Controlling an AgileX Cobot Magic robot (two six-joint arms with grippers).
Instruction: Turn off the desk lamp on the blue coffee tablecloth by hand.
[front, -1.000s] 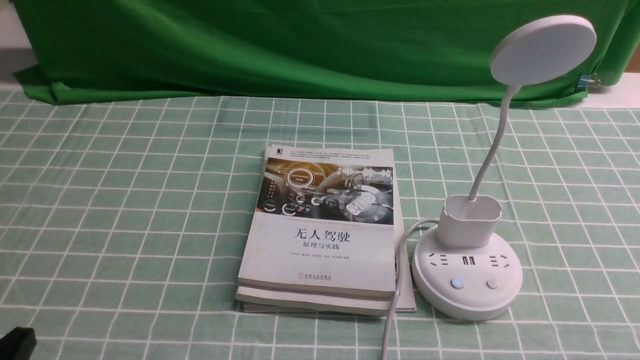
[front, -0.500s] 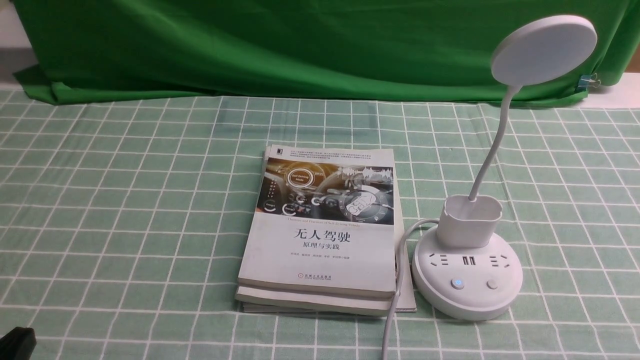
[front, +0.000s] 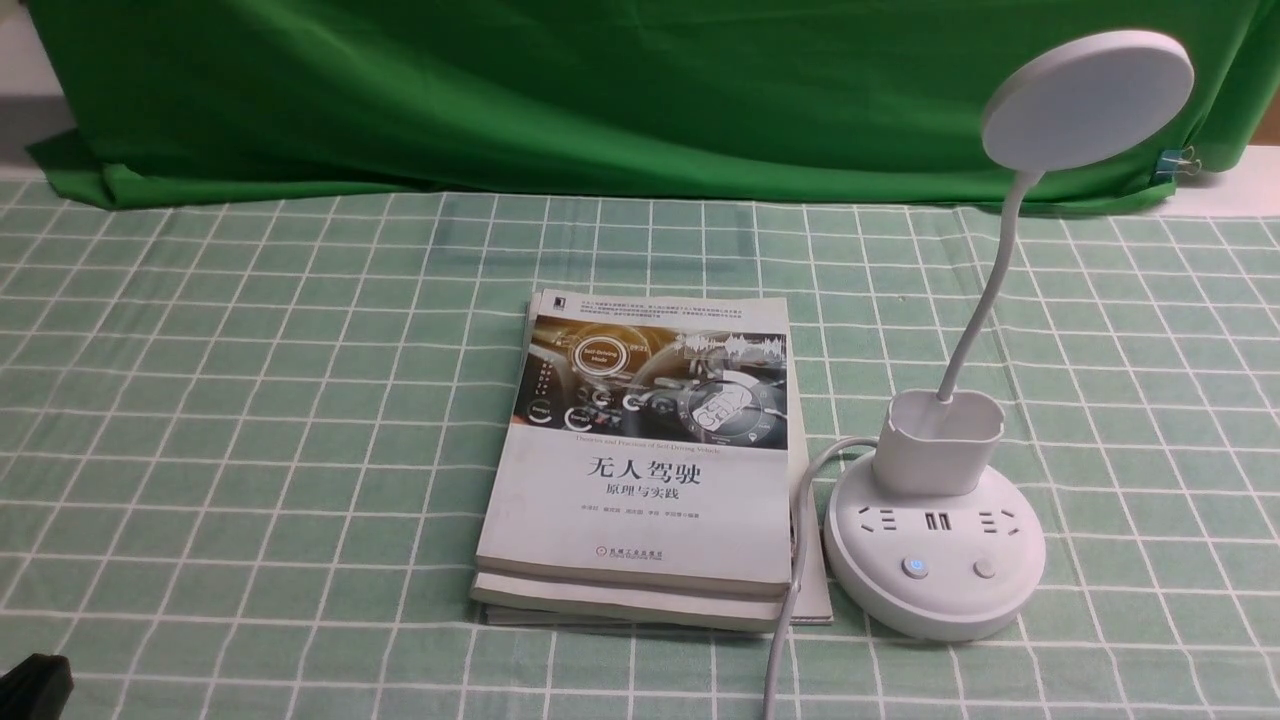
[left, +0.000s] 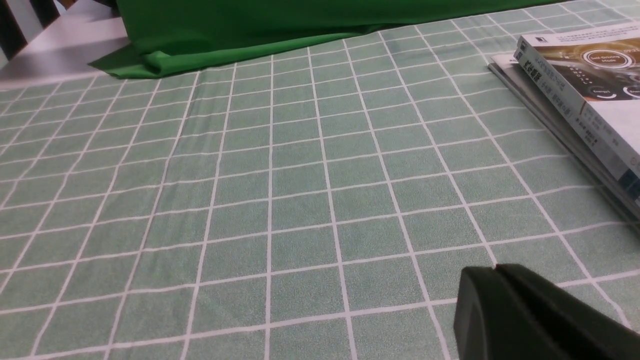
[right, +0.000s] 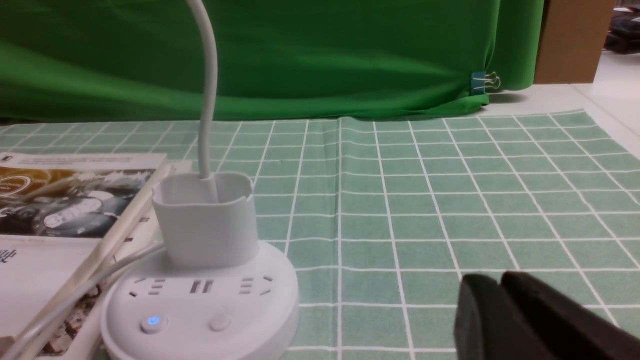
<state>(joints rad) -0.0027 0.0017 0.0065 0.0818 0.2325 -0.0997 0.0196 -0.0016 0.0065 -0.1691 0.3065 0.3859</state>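
The white desk lamp stands on the pale green grid tablecloth at the right, its disc head raised on a thin neck. Its left button glows blue; the right button is unlit. The lamp base also shows in the right wrist view. My right gripper is shut and empty, low over the cloth beside the base, apart from it. My left gripper is shut and empty over bare cloth; a bit of it shows at the front view's lower left corner.
A stack of books lies just left of the lamp base, also in the left wrist view. The lamp's white cord runs along the books' edge to the front. A dark green backdrop cloth hangs at the back.
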